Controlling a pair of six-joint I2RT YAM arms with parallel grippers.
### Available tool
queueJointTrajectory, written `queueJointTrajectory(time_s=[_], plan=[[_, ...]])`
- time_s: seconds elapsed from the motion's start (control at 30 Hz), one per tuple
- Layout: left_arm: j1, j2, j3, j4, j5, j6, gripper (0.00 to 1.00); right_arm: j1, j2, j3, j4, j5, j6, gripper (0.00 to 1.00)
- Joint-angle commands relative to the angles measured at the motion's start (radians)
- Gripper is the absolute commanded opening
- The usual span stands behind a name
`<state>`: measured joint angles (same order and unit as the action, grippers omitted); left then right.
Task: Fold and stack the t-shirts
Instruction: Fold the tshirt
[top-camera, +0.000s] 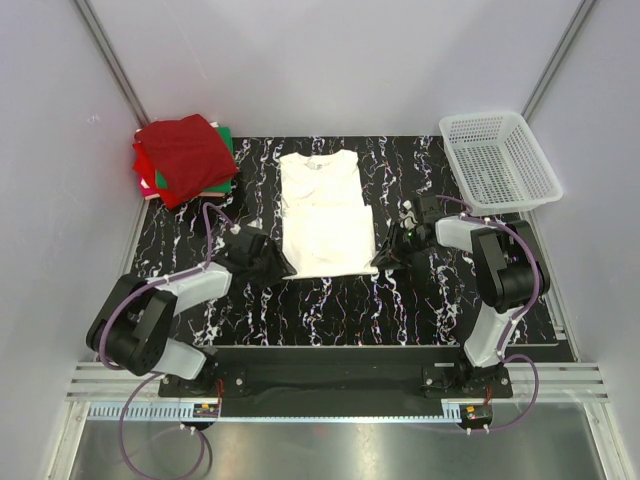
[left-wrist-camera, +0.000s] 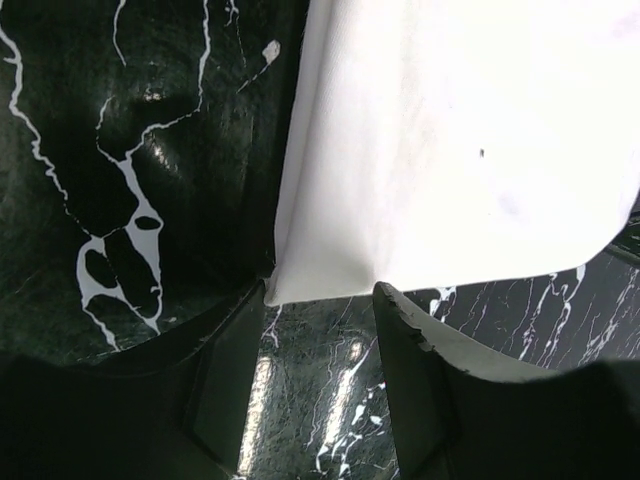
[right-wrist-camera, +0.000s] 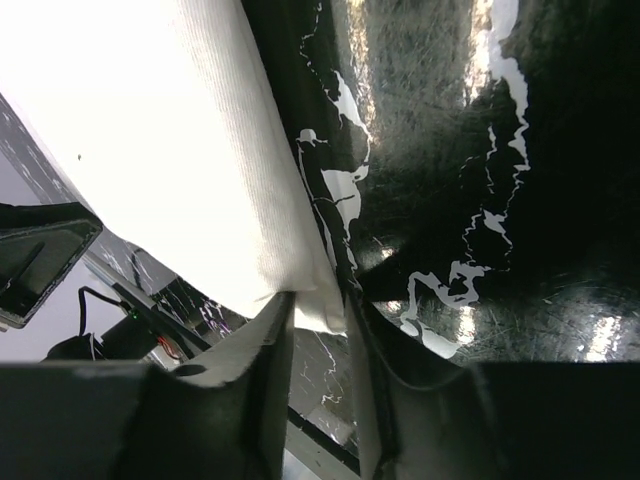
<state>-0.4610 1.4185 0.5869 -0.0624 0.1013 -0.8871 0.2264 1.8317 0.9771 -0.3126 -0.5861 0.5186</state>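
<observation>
My right gripper (right-wrist-camera: 320, 305) is nearly closed, pinching the near right corner of the white t-shirt (top-camera: 322, 215). My left gripper (left-wrist-camera: 320, 300) is spread wide around its near left corner, not clamped. The shirt lies in the middle of the counter (top-camera: 330, 310). The folded red and green t-shirts (top-camera: 185, 158) sit stacked at the far left corner.

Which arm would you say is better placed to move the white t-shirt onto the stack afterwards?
Left, probably: the stack lies far-left, beyond the left gripper; the right gripper is across the white t-shirt.

Matt cloth white t-shirt (top-camera: 322, 212) — glossy marbled table (top-camera: 330, 310)
</observation>
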Motion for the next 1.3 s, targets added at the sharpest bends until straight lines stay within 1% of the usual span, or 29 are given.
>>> queueJointTrajectory(time_s=[0.0,0.1,0.13,0.23,0.27,0.33,0.37,0.4,0.5,0.53,0.67,0.83,0.87,0.9,0.93,0.97,1.03,1.13,1.23,1.27], plan=[[-0.004,0.03,-0.007,0.03,-0.028,-0.003,0.54,0.01,0.005,0.025,0.004,0.017,-0.025,0.32],[-0.004,0.036,-0.009,0.033,-0.035,-0.006,0.52,0.008,0.005,0.023,0.01,0.012,-0.029,0.24],[-0.004,0.04,-0.01,0.036,-0.038,-0.009,0.52,0.008,0.005,0.02,0.01,0.011,-0.029,0.18],[-0.004,0.059,-0.004,0.039,-0.038,-0.01,0.42,0.008,0.003,0.014,0.018,0.011,-0.029,0.11],[-0.004,0.075,-0.002,0.039,-0.037,-0.01,0.35,0.008,0.0,0.014,0.021,0.011,-0.029,0.08],[-0.004,0.092,0.008,0.038,-0.037,-0.01,0.26,0.01,-0.003,0.008,0.027,0.011,-0.026,0.05],[-0.004,0.097,0.011,0.036,-0.035,-0.009,0.21,0.008,-0.005,0.005,0.032,0.011,-0.025,0.02],[-0.005,0.097,0.013,0.038,-0.035,-0.007,0.15,0.008,-0.011,0.0,0.041,0.014,-0.022,0.0],[-0.008,0.099,0.013,0.036,-0.038,-0.007,0.06,0.008,-0.025,-0.018,0.056,0.017,-0.011,0.0],[-0.011,0.097,0.013,0.038,-0.038,-0.006,0.0,0.008,-0.028,-0.028,0.07,0.019,-0.008,0.0],[-0.036,0.056,0.002,0.006,-0.052,-0.019,0.0,0.008,-0.043,-0.038,0.046,0.002,-0.015,0.0],[-0.111,-0.053,-0.035,-0.068,-0.095,-0.073,0.0,0.008,-0.156,-0.136,0.037,0.015,0.0,0.0],[-0.125,-0.065,-0.038,-0.08,-0.098,-0.076,0.0,0.01,-0.17,-0.146,0.027,0.015,-0.003,0.09],[-0.145,-0.088,-0.044,-0.102,-0.127,-0.079,0.0,0.008,-0.195,-0.164,0.009,0.014,-0.014,0.53],[-0.153,-0.096,-0.048,-0.111,-0.136,-0.084,0.0,0.008,-0.209,-0.175,-0.002,0.019,-0.017,0.67],[-0.157,-0.102,-0.056,-0.114,-0.143,-0.088,0.0,0.008,-0.222,-0.186,-0.011,0.028,-0.022,0.73],[-0.157,-0.108,-0.076,-0.106,-0.143,-0.093,0.0,0.008,-0.262,-0.219,-0.016,0.029,-0.025,0.79],[-0.159,-0.093,-0.067,-0.102,-0.137,-0.09,0.0,0.007,-0.272,-0.239,-0.008,0.022,-0.012,0.81],[-0.163,-0.076,-0.059,-0.099,-0.137,-0.084,0.0,0.008,-0.239,-0.239,0.015,0.017,-0.002,0.75],[-0.163,-0.076,-0.061,-0.097,-0.137,-0.082,0.0,0.008,-0.229,-0.239,0.024,0.008,0.001,0.68]])
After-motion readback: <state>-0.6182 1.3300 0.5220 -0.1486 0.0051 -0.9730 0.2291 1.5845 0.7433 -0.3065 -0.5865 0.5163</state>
